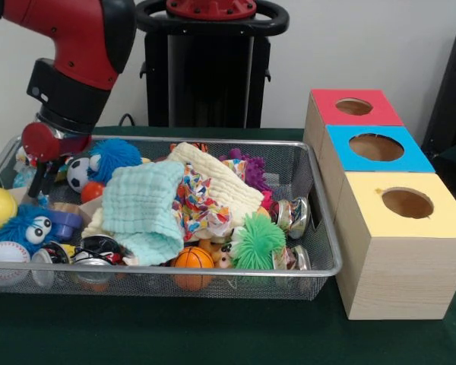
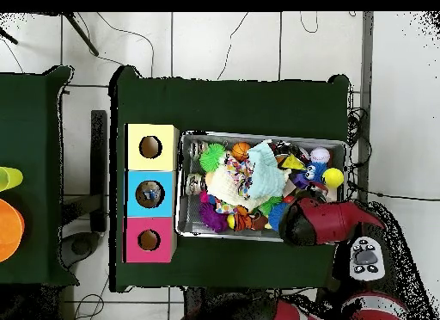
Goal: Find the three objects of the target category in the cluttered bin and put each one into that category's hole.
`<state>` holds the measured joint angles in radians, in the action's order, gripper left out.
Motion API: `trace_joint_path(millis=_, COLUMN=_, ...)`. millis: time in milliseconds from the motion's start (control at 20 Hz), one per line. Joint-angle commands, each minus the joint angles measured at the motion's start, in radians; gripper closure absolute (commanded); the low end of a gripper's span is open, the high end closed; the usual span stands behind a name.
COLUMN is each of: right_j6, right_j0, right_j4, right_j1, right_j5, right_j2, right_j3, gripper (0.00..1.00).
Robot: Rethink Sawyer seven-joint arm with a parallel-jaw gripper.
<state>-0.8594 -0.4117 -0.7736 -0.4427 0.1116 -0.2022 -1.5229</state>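
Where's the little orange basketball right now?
In the front view the orange basketball lies at the near edge of the wire bin, between the mint cloth and the green spiky ball.

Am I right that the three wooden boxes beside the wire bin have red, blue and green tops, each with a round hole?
Not quite. The third box has a yellow top, not green. The front view shows it, nearest the camera, next to the blue box and the red box, beside the wire bin. Each top does have a round hole.
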Motion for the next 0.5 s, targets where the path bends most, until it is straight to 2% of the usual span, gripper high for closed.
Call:
trace_joint_path(millis=50, right_j6=-0.144, right_j0=-0.111, right_j4=0.069, right_j1=-0.125, right_j5=0.074, right_j2=0.128, right_j3=-0.143, gripper=1.00)
trace_joint_path(millis=100, right_j6=-0.108, right_j0=-0.142, right_j4=0.091, right_j1=-0.202, right_j5=0.126, right_j2=0.170, right_j3=-0.217, gripper=1.00)
trace_joint_path(millis=200, right_j6=-0.074, right_j0=-0.158, right_j4=0.116, right_j1=-0.289, right_j5=0.172, right_j2=0.194, right_j3=-0.276, gripper=1.00)
trace_joint_path(millis=300, right_j6=-0.043, right_j0=-0.163, right_j4=0.142, right_j1=-0.350, right_j5=0.220, right_j2=0.208, right_j3=-0.302, gripper=1.00)
trace_joint_path(millis=500, right_j6=-0.027, right_j0=-0.177, right_j4=0.211, right_j1=-0.421, right_j5=0.301, right_j2=0.255, right_j3=-0.347, gripper=1.00)
